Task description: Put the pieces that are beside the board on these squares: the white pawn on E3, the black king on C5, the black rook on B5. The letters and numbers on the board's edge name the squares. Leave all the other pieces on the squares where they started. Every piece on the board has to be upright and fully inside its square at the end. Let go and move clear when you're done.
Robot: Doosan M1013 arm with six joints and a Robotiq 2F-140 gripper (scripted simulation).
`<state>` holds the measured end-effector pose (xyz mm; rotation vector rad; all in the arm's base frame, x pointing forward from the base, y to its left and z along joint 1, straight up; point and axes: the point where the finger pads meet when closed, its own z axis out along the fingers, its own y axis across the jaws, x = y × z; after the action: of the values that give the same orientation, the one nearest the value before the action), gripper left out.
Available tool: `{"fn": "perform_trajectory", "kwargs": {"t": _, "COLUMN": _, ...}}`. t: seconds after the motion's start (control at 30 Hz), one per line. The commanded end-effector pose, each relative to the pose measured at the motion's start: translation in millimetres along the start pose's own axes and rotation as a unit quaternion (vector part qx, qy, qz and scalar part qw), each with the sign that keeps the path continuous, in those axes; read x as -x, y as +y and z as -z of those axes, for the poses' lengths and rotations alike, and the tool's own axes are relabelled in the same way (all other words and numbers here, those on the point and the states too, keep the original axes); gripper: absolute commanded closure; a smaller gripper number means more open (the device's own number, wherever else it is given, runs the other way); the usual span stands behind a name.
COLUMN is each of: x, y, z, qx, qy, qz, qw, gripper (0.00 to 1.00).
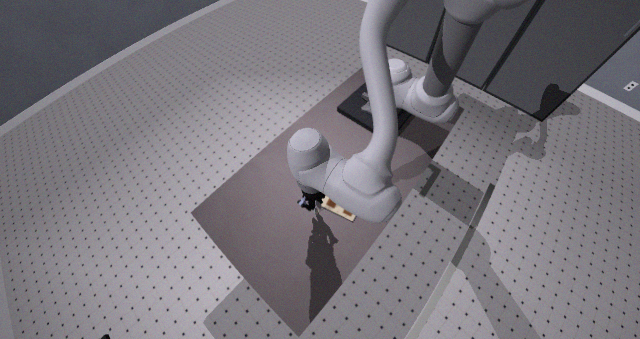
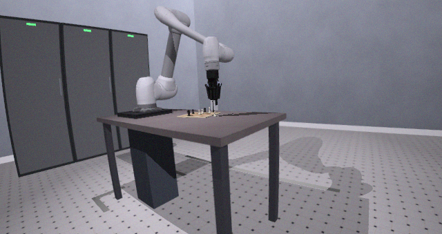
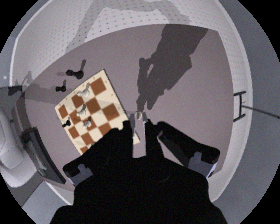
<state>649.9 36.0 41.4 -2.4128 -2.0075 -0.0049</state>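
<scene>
The white pawn [image 3: 138,115] [image 2: 215,114] stands on the table beside the board [image 3: 112,96] [image 1: 340,211] [image 2: 183,116]. My gripper [image 3: 138,118] [image 2: 214,108] [image 1: 316,210] points down just above the pawn. Its fingers are narrowly apart, one on each side of the pawn in the wrist view, and hold nothing. Two black pieces stand off the board's far side: the larger, seemingly the king [image 3: 76,74], and a smaller one, seemingly the rook [image 3: 61,88]. The top view hides most of the board behind the arm.
On the board stand a black piece [image 3: 66,123] and three white pieces [image 3: 83,91] [image 3: 81,110] [image 3: 87,123]. The arm's black base plate [image 1: 356,110] [image 2: 138,114] lies at the table's other end. The arm's shadow falls across the table [image 1: 250,204] [image 2: 193,128].
</scene>
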Motion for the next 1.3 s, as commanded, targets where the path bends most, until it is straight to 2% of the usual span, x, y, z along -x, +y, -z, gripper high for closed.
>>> {"fn": "perform_trajectory", "kwargs": {"t": 0.0, "x": 0.0, "y": 0.0, "z": -1.9, "qx": 0.000, "qy": 0.000, "qz": 0.000, "qw": 1.000, "gripper": 0.80}}
{"fn": "perform_trajectory", "kwargs": {"t": 0.63, "x": 0.0, "y": 0.0, "z": -30.3, "qx": 0.000, "qy": 0.000, "qz": 0.000, "qw": 1.000, "gripper": 0.80}}
{"fn": "perform_trajectory", "kwargs": {"t": 1.27, "x": 0.0, "y": 0.0, "z": -32.1, "qx": 0.000, "qy": 0.000, "qz": 0.000, "qw": 1.000, "gripper": 0.80}}
